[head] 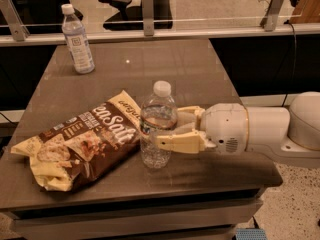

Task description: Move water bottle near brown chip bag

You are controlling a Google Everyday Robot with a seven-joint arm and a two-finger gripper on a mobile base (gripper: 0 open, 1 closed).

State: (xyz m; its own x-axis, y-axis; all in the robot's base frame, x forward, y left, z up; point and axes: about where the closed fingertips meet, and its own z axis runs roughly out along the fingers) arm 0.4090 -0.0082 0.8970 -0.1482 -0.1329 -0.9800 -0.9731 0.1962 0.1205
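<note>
The water bottle (157, 115), clear and ridged with a white cap, stands upright near the table's front, its base touching the right edge of the brown chip bag (82, 143). The bag lies flat with "Sea Salt" lettering facing up. My gripper (169, 129) reaches in from the right. Its cream fingers (179, 142) sit on either side of the bottle's middle and are closed on it. The far finger is partly hidden behind the bottle.
A slimmer bottle (77, 45) with a tall white label stands at the table's back left. The dark table (200, 74) ends just right of my gripper. A glass rail (200, 29) runs along the back edge.
</note>
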